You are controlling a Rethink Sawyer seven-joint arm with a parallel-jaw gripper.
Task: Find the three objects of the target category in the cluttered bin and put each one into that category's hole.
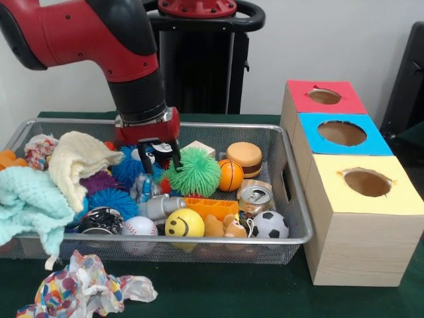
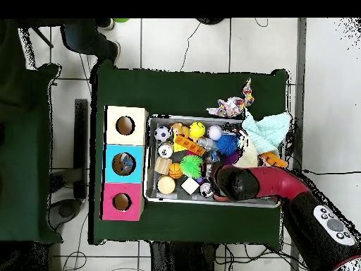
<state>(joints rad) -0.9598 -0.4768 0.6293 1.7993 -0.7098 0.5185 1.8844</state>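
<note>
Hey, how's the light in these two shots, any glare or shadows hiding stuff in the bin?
Front view: even, soft light; the gripper casts no hard shadow over the bin, and the silver can shows only a small shine on its top. Overhead view: the arm covers part of the bin, and the floor tiles look bright and washed out beside the dark green table.

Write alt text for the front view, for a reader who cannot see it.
A red and black robot arm lowers its open gripper into a wire mesh bin crowded with balls, cloths, a can and toys, just left of a green spiky ball. To the right stand three wooden boxes with round holes, red-topped farthest; crumpled dotted paper lies before the bin.
</note>
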